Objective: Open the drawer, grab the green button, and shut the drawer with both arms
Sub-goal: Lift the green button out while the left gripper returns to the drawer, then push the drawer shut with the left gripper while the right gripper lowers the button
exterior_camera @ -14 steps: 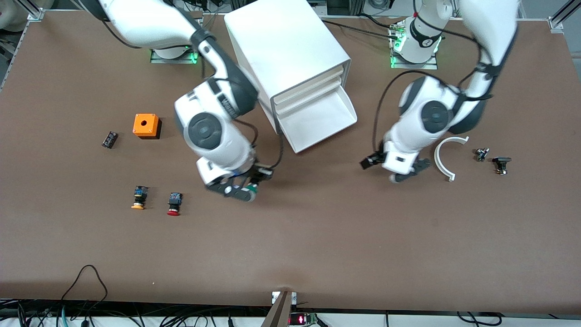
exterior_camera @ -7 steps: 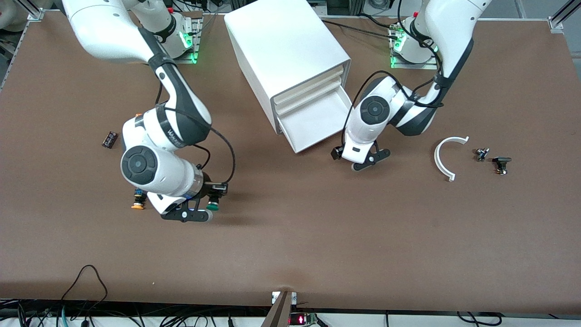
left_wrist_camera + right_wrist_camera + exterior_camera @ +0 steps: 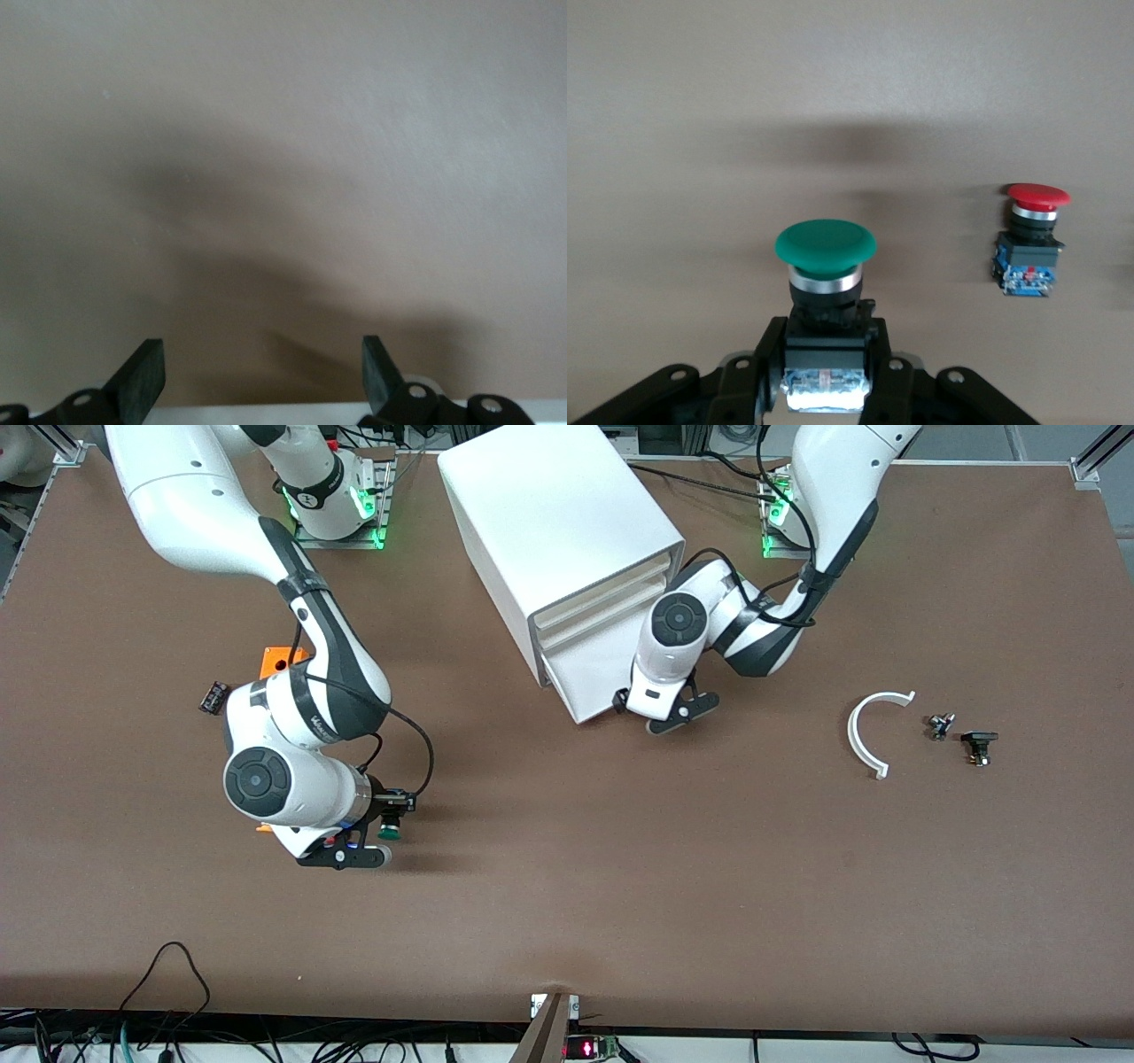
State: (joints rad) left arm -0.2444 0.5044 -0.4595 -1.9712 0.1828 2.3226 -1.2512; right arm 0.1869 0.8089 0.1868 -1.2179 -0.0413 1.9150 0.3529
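Observation:
The white cabinet [image 3: 558, 522] has its bottom drawer [image 3: 589, 673] pulled out. My left gripper [image 3: 653, 712] is open and empty, low at the drawer's front edge; in the left wrist view its fingers [image 3: 146, 372] stand wide apart with the gripper [image 3: 261, 363] just above the white drawer edge [image 3: 266, 414]. My right gripper [image 3: 372, 843] is shut on the green-capped button [image 3: 388, 833], over the table toward the right arm's end. In the right wrist view the gripper [image 3: 827, 343] clamps the black body of the button [image 3: 825, 243], cap pointing away.
The red-capped button [image 3: 1032, 239] lies on the table beside the held one. An orange box [image 3: 275, 660] and a small black part [image 3: 213, 696] lie by the right arm. A white curved piece [image 3: 873, 731] and two small parts [image 3: 939, 726] [image 3: 978, 746] lie toward the left arm's end.
My right gripper has carried the green button away from the cabinet toward the right arm's end. My left gripper has moved across to the open drawer's front edge.

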